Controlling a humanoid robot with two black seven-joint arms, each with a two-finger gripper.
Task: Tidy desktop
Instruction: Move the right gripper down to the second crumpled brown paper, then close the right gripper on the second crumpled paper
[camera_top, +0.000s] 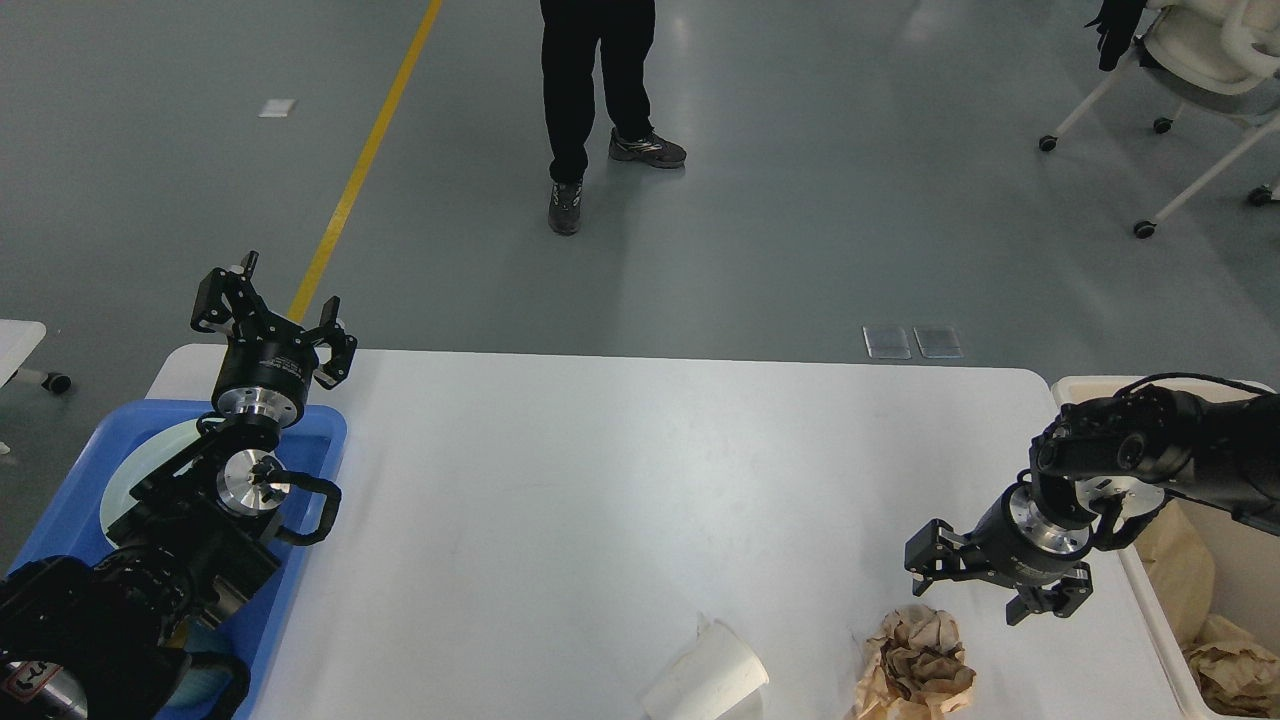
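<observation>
White and matte, the desktop (620, 480) spans the middle of the view, rounded at its corners. No writing on anything here can be read. A crumpled brown paper wad (918, 665) lies near its front edge, beside a white paper cup (705, 680) tipped on its side. The right gripper (985, 590) hangs just above the wad, fingers spread wide, holding nothing. The left gripper (270, 310) is raised over a glossy blue plastic tray (70, 500), fingers wide apart. A beige bin (1160, 620) at right holds more crumpled paper
</observation>
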